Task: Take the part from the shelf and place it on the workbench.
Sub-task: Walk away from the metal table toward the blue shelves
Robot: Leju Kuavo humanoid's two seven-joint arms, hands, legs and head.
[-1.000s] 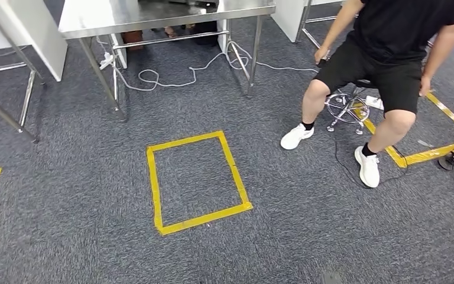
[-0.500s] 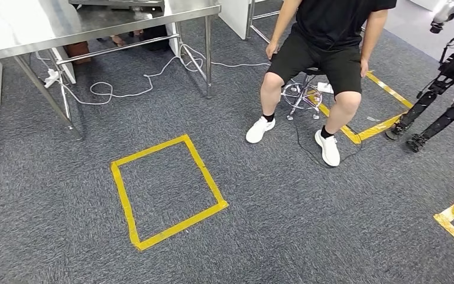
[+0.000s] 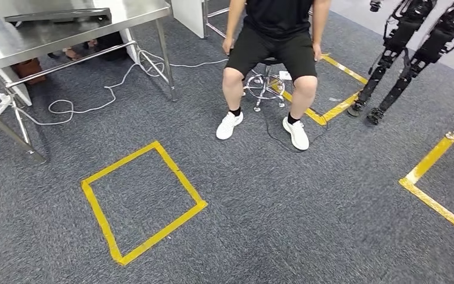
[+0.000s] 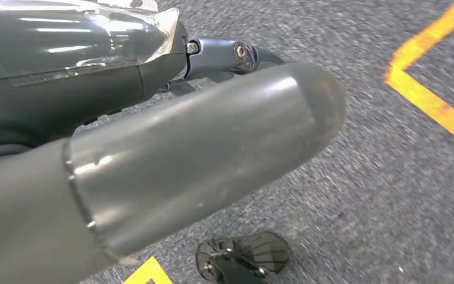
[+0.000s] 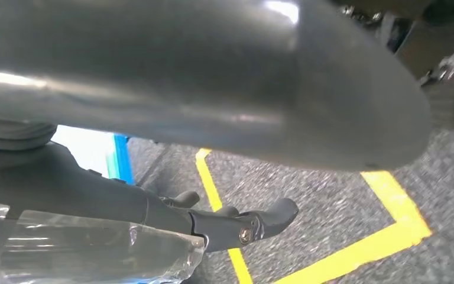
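Left hand [image 4: 171, 127]: hanging low over grey carpet [image 4: 390, 195], thick thumb apart from the dark fingers [image 4: 213, 53], nothing between them, so holding nothing; clear film over the hand's upper part, purpose unclear.

Right hand [image 5: 213, 112]: likewise hanging, dark fingers [image 5: 263, 220] loosely stretched away from the thumb, nothing held; both judged idle at the sides because the body seems in transit, not reaching.

Part: in neither hand; whereabouts cannot be told, and no shelf can be identified, so pickup judged not yet begun.

Floor markings: yellow tape square [image 3: 181, 176] just ahead, a second tape outline [image 3: 431, 201] to the right, cut off by the frame; likely standing marks for the robot.

Table [image 3: 12, 41]: steel, upper left, cut off at the edge; flat dark item [image 3: 59, 15] on top, too oblique to name. White cable [image 3: 65, 107] looped beneath.

Person [image 3: 275, 35]: seated on a wheeled stool [image 3: 264, 86], hands beside thighs, head beyond the frame.

Second robot's legs [image 3: 402, 53]: upper right, trunk cut off.
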